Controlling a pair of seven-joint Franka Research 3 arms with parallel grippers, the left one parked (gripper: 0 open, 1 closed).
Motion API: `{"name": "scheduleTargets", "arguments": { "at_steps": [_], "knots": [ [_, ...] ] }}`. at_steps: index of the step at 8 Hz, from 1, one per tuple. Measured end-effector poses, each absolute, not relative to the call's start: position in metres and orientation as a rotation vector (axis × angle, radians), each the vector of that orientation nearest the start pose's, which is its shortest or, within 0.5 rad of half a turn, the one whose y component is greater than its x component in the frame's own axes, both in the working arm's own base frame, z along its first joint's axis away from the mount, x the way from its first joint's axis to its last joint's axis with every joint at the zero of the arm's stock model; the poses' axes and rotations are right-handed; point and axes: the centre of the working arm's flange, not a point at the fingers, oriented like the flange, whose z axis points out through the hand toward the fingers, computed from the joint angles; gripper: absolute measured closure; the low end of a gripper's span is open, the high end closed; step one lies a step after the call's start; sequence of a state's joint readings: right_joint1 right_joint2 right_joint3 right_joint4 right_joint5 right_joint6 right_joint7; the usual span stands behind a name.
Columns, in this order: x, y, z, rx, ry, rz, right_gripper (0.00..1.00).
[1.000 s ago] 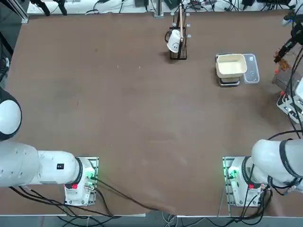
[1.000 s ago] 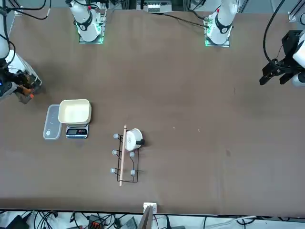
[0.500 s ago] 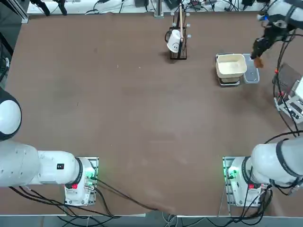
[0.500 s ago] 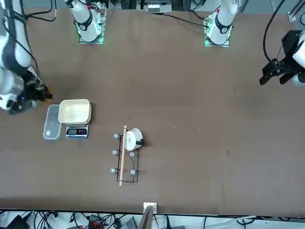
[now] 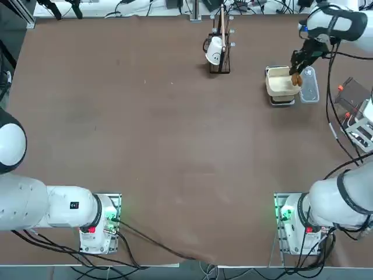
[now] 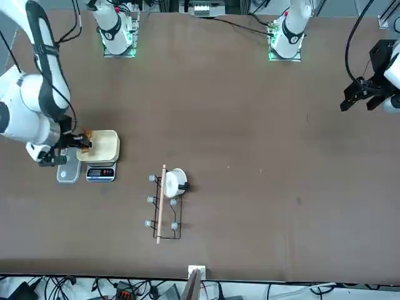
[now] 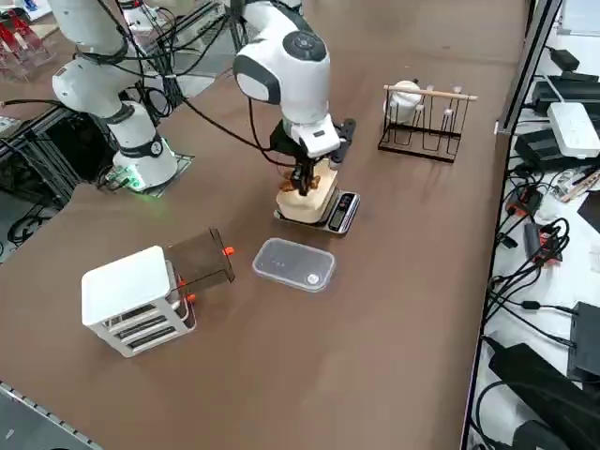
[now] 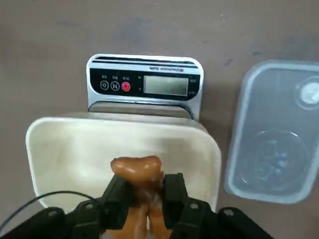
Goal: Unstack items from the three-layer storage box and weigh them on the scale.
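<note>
My right gripper [image 8: 144,186] is shut on a brown food-like piece [image 8: 137,172] and holds it just over the cream tub [image 8: 65,149]. The tub rests on the small scale [image 8: 144,84], whose display shows beyond the tub's rim. In the top view the gripper [image 5: 296,74] hangs over the tub's [image 5: 280,81] right side. A pale translucent panel [image 8: 274,134] lies flat beside the scale. The white three-layer storage box [image 7: 136,300] stands near the table's right edge, with a brownish flap [image 7: 202,262] standing open on it.
A black wire rack with a white cup [image 5: 218,49] stands at the far side of the table, left of the scale. The storage box [image 5: 361,125] sits partly cut off at the top view's right edge. Cables and devices lie beyond the table's far edge.
My right gripper has carried the brown piece from the storage box at the table's right edge leftward past the translucent panel, to above the cream tub.
</note>
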State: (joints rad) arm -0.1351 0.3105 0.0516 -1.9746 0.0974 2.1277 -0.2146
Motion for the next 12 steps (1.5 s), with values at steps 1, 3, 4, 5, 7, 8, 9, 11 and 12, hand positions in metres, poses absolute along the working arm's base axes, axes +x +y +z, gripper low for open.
{"name": "scheduleTargets", "arguments": {
  "at_steps": [1,3,4,5,7,8,9,11,12],
  "knots": [
    [0.588,-0.044,0.301,-3.016,-0.107,0.213,0.45],
    [0.59,-0.046,0.306,-3.02,-0.101,0.198,0.07],
    [0.592,-0.049,0.31,-3.023,-0.096,0.187,0.0],
    [0.592,-0.057,0.318,-3.034,-0.128,0.188,0.02],
    [0.579,-0.101,0.339,-3.051,-0.407,0.303,0.3],
    [0.571,-0.13,0.344,-3.041,-0.575,0.357,0.53],
    [0.563,-0.155,0.344,-3.006,-0.716,0.39,0.73],
    [0.552,-0.191,0.336,-2.946,-0.96,0.447,0.97],
    [0.55,-0.198,0.329,-2.941,-1.035,0.457,0.98]
  ]
}}
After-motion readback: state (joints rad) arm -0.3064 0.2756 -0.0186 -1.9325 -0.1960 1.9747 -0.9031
